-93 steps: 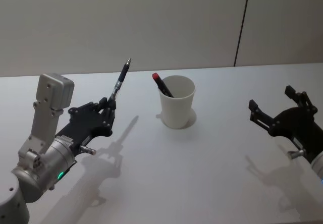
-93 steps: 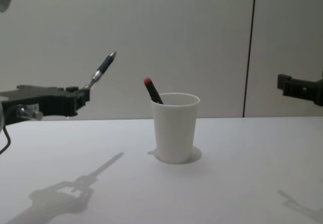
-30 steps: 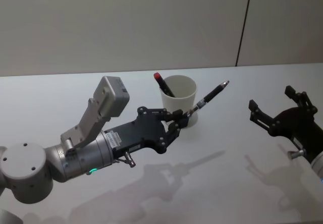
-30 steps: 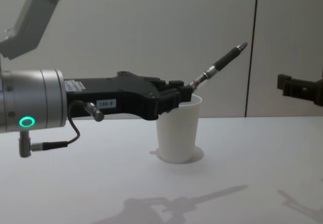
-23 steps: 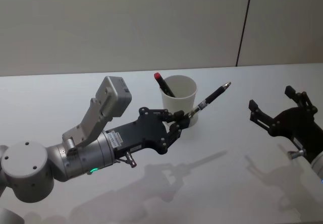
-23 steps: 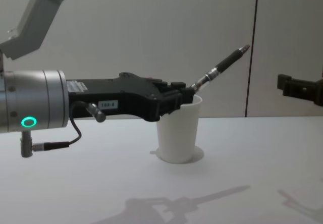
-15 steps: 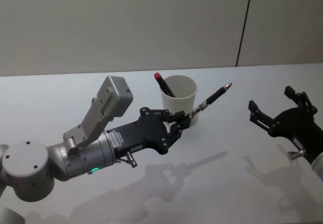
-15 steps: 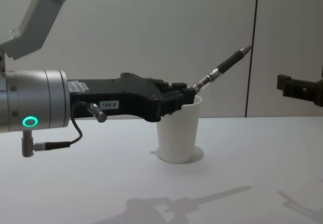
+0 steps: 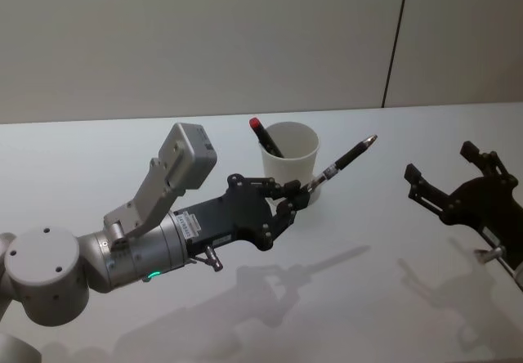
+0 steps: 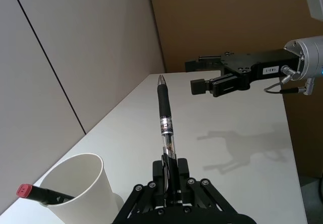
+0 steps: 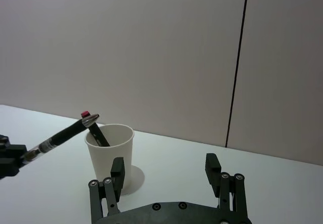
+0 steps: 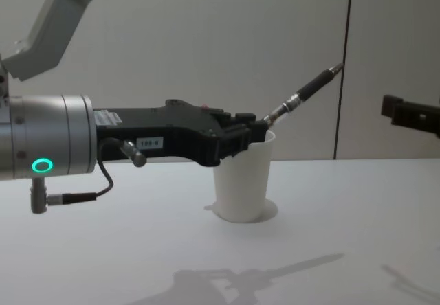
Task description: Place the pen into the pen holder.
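Note:
The pen holder (image 9: pixel 290 165) is a white paper cup at mid table. A black marker with a red end stands inside it and leans on the rim, as the left wrist view (image 10: pixel 38 194) also shows. My left gripper (image 9: pixel 302 191) hovers just in front of the cup. It is shut on a black-and-clear ballpoint pen (image 9: pixel 347 158) with a metal tip, which points up and to the right past the rim (image 12: pixel 306 92). My right gripper (image 9: pixel 441 160) hangs open at the right, well away from the cup.
The white table (image 9: pixel 368 298) stretches bare around the cup, with a plain wall behind it. My left forearm (image 12: pixel 48 147) spans the left half of the chest view, and its gripper covers the cup's upper left.
Three seconds ago my left gripper held the ballpoint pen left of the cup; it has swung right to the cup's front. Lately the pen tip drifted slightly right. The right gripper shifted slightly right.

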Robot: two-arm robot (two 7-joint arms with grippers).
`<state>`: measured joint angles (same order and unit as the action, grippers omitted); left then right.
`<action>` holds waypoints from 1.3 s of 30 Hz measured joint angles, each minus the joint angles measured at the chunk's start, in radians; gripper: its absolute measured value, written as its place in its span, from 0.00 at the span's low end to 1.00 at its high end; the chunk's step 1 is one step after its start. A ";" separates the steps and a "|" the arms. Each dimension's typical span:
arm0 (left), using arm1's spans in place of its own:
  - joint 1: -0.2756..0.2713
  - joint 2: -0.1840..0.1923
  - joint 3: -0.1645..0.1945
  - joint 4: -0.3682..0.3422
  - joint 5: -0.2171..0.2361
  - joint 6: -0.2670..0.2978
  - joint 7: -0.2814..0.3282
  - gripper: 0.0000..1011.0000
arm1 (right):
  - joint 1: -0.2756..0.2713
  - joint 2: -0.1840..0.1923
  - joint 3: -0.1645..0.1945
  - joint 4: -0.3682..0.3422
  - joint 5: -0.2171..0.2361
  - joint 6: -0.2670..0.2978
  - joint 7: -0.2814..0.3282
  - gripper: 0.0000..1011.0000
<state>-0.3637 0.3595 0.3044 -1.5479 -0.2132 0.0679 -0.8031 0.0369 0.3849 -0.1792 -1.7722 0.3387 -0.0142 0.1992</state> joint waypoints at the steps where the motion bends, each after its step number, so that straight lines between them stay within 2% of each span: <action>1: 0.000 0.000 0.000 0.000 0.000 0.000 0.000 0.18 | -0.003 0.002 0.003 0.001 0.017 -0.006 0.011 0.99; 10: -0.001 0.000 0.001 0.001 0.001 0.001 -0.001 0.18 | -0.015 0.019 0.019 0.015 0.129 -0.038 0.098 0.99; 21: -0.001 0.000 0.001 0.001 0.001 0.000 -0.001 0.18 | -0.018 0.028 0.028 0.044 0.237 -0.057 0.205 0.99; 33: -0.001 0.000 0.001 0.001 0.001 0.000 -0.001 0.18 | -0.008 0.023 0.028 0.086 0.347 -0.064 0.304 0.99; 39: -0.001 0.000 0.001 0.001 0.001 0.000 -0.001 0.18 | 0.007 0.010 0.023 0.120 0.416 -0.069 0.358 0.99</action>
<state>-0.3650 0.3595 0.3051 -1.5469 -0.2126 0.0684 -0.8045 0.0434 0.3950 -0.1559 -1.6518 0.7552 -0.0836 0.5574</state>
